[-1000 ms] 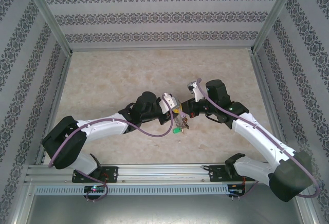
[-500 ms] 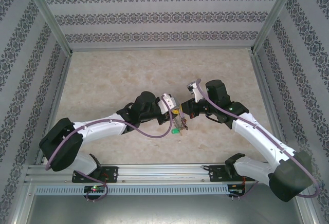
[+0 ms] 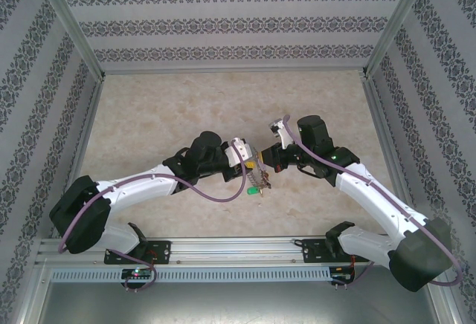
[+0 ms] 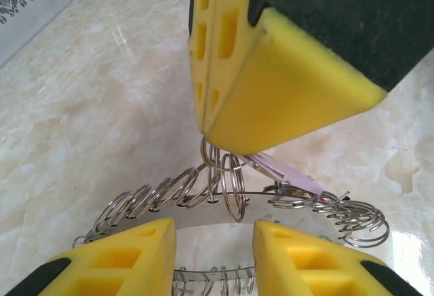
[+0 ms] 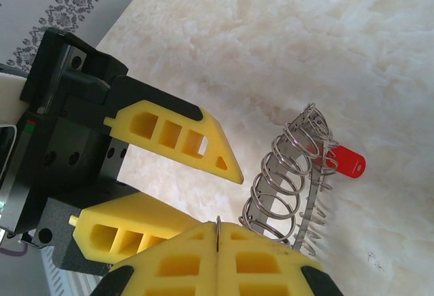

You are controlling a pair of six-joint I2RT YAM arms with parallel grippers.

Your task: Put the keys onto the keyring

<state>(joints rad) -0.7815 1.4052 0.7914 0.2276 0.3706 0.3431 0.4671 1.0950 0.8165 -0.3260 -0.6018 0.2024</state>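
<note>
The keyring (image 3: 261,178) hangs tilted between the two grippers above the table, a green key (image 3: 253,190) dangling below it. In the left wrist view its grey band (image 4: 203,213) carries wire loops, with a lilac key (image 4: 288,172) on one. My right gripper (image 5: 217,233) is shut on one thin loop of the keyring (image 5: 298,180); a red key (image 5: 347,163) hangs at the ring's far side. In the left wrist view the right gripper (image 4: 210,135) pinches that loop from above. My left gripper (image 4: 213,235) is open just short of the band, nothing between its fingers (image 5: 178,135).
Both arms meet at the middle of the beige marble table (image 3: 163,108). Patterned walls and metal posts (image 3: 74,34) enclose it on three sides. A metal rail (image 3: 238,250) runs along the near edge.
My left gripper's jaws have opened a little and the left arm's elbow has swung down and left. The right gripper and the hanging keyring have stayed in place.
</note>
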